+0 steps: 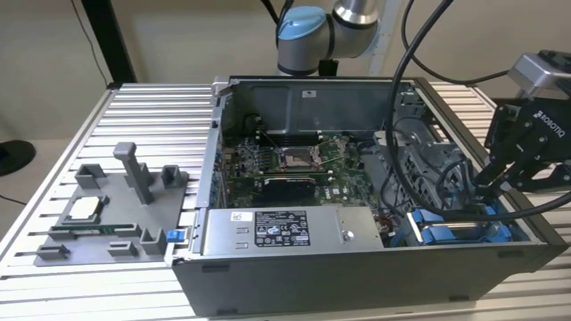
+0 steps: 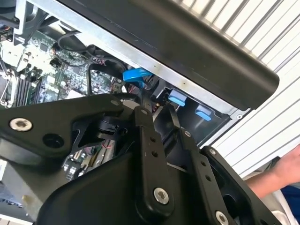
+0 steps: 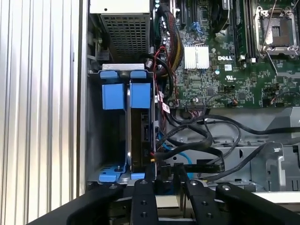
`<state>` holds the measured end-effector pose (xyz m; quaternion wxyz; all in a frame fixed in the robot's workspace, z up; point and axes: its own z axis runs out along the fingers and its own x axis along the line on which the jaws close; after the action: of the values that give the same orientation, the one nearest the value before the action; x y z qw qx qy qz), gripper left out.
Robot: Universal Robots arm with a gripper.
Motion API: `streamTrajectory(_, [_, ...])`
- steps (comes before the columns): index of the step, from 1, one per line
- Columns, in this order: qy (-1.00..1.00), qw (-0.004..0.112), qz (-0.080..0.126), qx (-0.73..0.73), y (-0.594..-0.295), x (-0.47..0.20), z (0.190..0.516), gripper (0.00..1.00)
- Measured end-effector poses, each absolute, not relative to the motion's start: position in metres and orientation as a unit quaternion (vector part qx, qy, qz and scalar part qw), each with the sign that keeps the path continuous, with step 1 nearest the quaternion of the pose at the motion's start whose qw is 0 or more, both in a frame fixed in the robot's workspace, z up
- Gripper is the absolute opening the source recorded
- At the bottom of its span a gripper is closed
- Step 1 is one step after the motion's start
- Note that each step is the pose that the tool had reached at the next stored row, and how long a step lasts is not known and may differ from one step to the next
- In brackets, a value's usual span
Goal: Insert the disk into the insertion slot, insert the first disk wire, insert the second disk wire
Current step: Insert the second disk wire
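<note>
The disk (image 3: 140, 133), in its blue carrier, stands on edge inside the grey insertion slot (image 3: 93, 140) at the case's front corner on the exterior view's right. The same blue carrier (image 1: 464, 233) shows in the exterior view. My gripper (image 3: 165, 172) sits right at the disk's connector end, where black wires (image 3: 197, 146) and a blue wire (image 3: 180, 154) gather. It reaches down into that corner of the case (image 1: 486, 190). In the second wrist view the gripper (image 2: 158, 112) hovers beside the carrier's blue tabs (image 2: 177, 97) and a blue wire plug (image 2: 136, 74).
The grey power-supply box (image 1: 290, 231) lies along the case front. The motherboard (image 1: 295, 164) fills the middle. A grey fixture (image 1: 111, 214) with parts rests on the table at the exterior view's left. A person's hand (image 2: 286, 173) is near the case's outer edge.
</note>
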<state>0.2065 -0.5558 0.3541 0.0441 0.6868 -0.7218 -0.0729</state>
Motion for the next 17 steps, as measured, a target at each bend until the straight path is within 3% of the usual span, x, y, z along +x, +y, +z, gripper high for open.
streamTrajectory(4, [-0.721, 0.039, -0.079, 0.687, -0.5568, 0.2065, 0.3537, 1.00])
streamTrajectory(17, [-0.720, 0.037, -0.081, 0.688, -0.5629, 0.2065, 0.3533, 1.00])
